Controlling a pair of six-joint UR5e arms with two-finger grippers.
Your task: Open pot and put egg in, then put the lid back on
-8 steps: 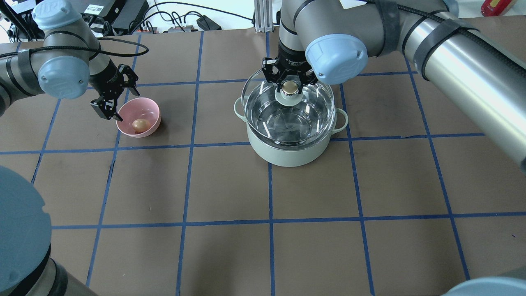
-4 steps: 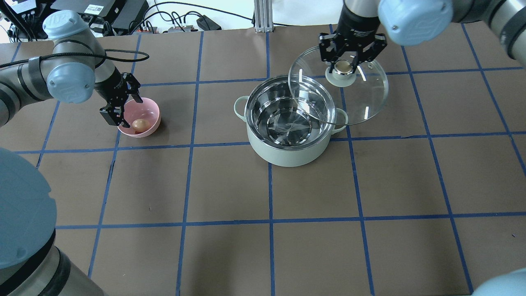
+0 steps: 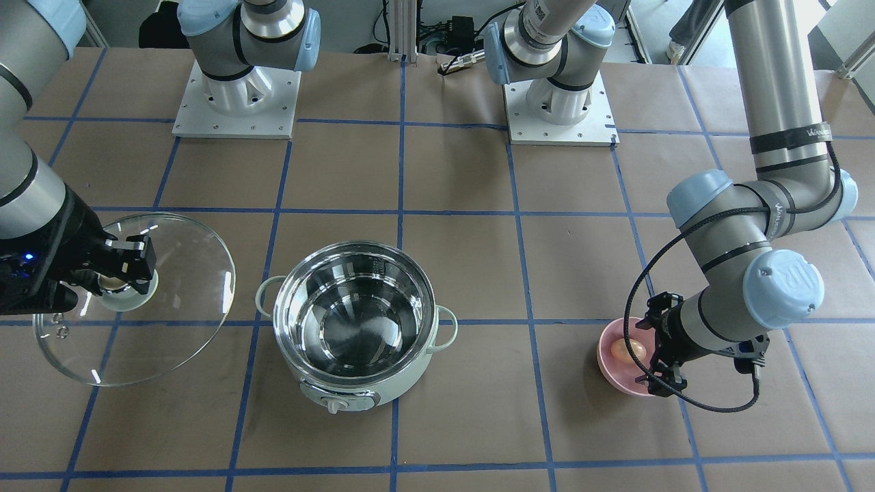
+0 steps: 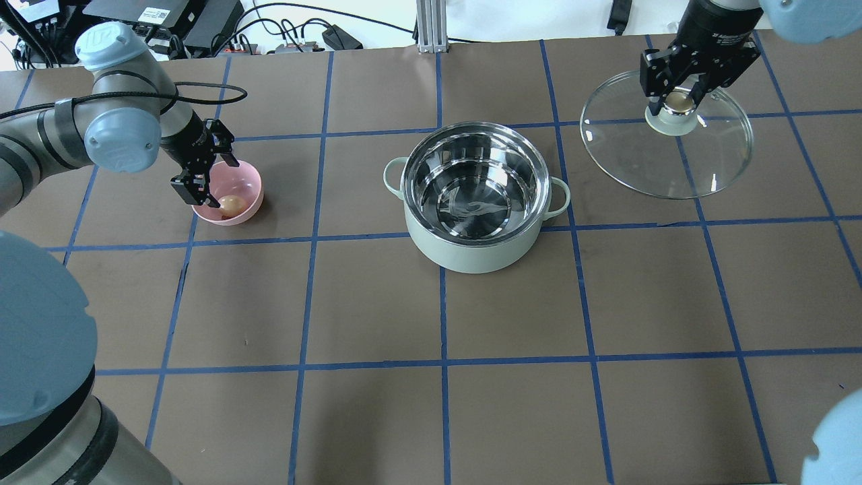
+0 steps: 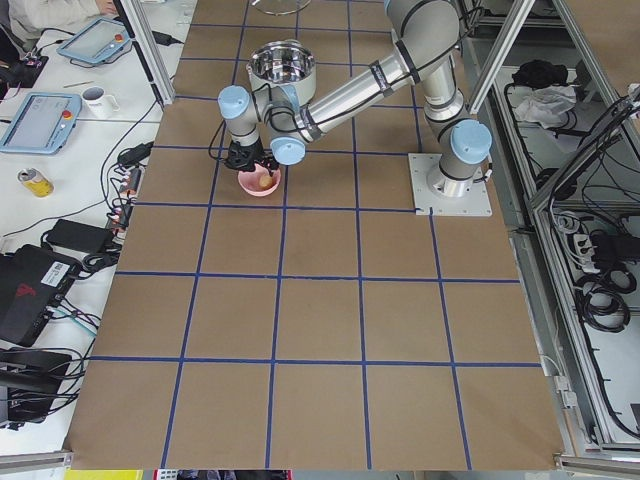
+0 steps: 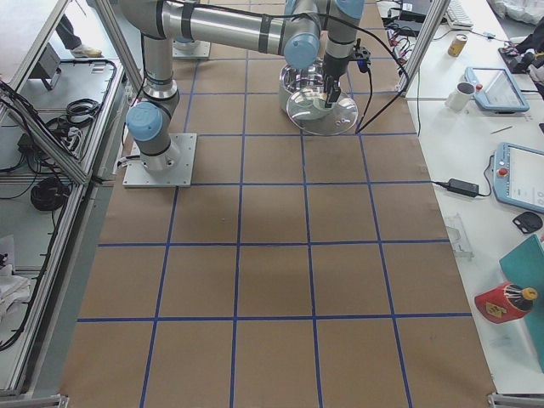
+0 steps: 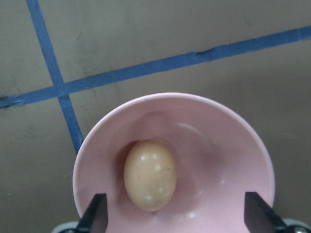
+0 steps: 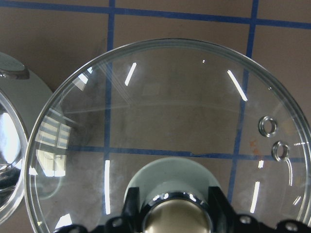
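The mint-green pot (image 4: pixel 471 252) stands uncovered at mid-table, its steel interior empty; it also shows in the front view (image 3: pixel 355 383). My right gripper (image 4: pixel 679 101) is shut on the beige knob of the glass lid (image 4: pixel 667 162) and holds it about level over the table, to the right of and beyond the pot. The lid fills the right wrist view (image 8: pixel 170 111). The egg (image 4: pixel 230 203) lies in a pink bowl (image 4: pixel 246 178). My left gripper (image 4: pixel 217 183) is open and lowered at the bowl. In the left wrist view the fingertips (image 7: pixel 95 213) flank the egg (image 7: pixel 149 174).
The table is brown paper with a blue tape grid. The two arm bases (image 3: pixel 236 102) sit at the robot's side. The pot's control knob (image 3: pixel 333 406) faces the operators' side. Cables and electronics (image 4: pixel 175 27) lie beyond the far edge.
My right gripper has lifted the lid off the pot and carried it right and away. My left gripper has moved down toward the bowl, still above the egg.
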